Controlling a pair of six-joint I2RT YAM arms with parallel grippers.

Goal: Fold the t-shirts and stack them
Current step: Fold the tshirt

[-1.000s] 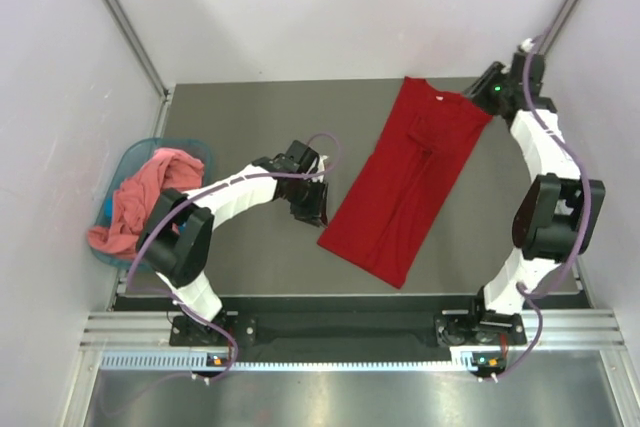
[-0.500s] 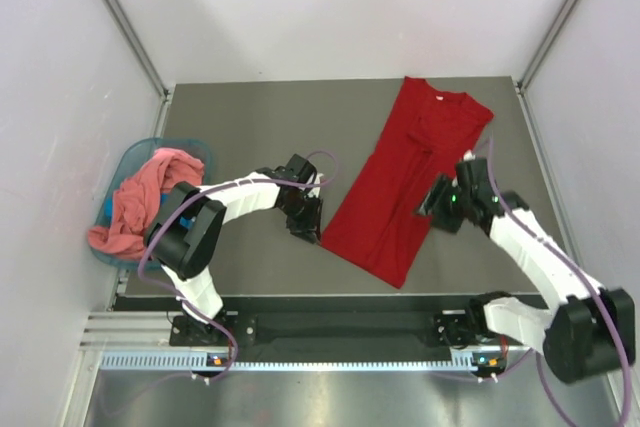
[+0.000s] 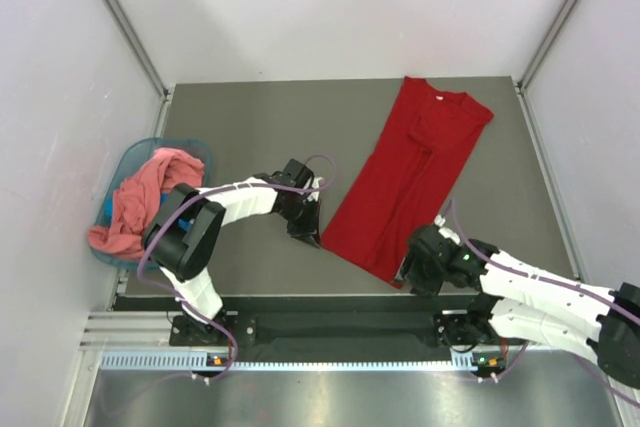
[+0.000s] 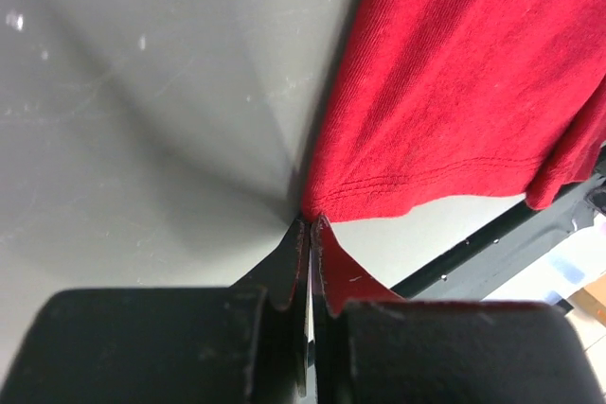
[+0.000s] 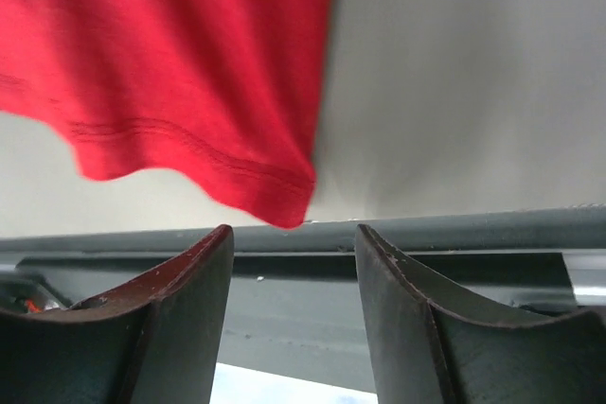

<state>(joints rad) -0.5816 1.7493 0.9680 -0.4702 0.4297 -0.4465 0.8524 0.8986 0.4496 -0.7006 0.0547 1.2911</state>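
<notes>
Two arms, left arm (image 3: 235,194) and right arm (image 3: 530,272), both made of white tubes joined by fat, round black joints. A thin purple cable (image 3: 322,157) looping along each one. Left gripper (image 4: 311,226) black, with two flat fingers (image 4: 284,276) going thin at the tips, a few small scratches on them, and a big black block behind. Right gripper (image 5: 294,234) dark grey to black, with smooth, curved fingers (image 5: 180,314) ending in points.
</notes>
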